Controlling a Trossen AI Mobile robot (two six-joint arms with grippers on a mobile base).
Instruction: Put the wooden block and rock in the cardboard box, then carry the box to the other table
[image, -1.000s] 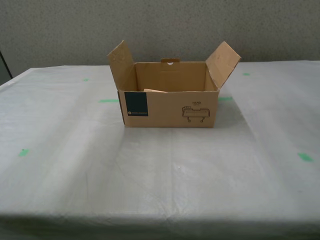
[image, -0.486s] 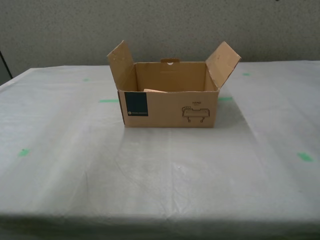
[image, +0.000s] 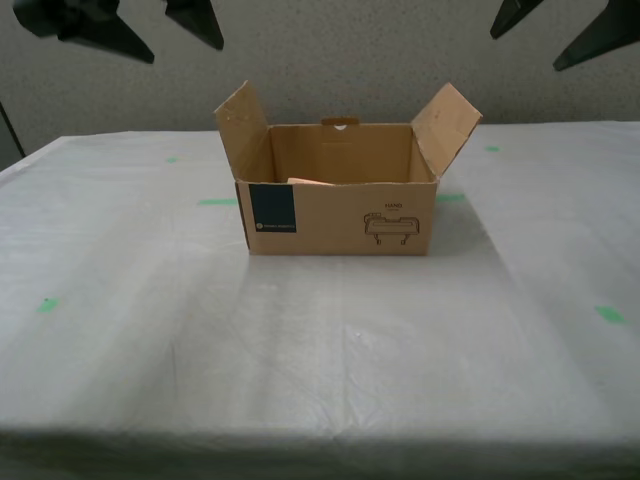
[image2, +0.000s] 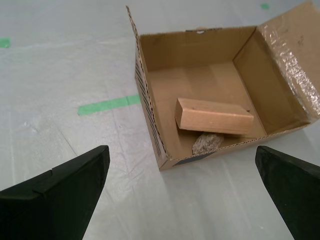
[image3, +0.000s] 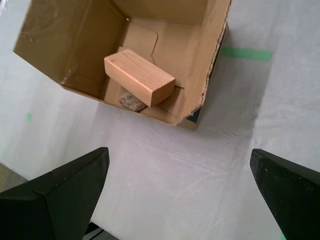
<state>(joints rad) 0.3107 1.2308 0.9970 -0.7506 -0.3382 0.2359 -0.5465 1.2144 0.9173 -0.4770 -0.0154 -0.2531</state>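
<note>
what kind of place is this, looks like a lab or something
Probably a robot test setup, not a home: a table draped in white cloth, green tape marks on it, and a plain speckled wall behind.

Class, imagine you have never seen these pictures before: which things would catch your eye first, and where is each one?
The open cardboard box stands out first, mid-table on the wrinkled white cloth, flaps splayed. Inside, the wooden block lies tilted on the rock. My second gripper and my first gripper hang open above the box, touching nothing.
</note>
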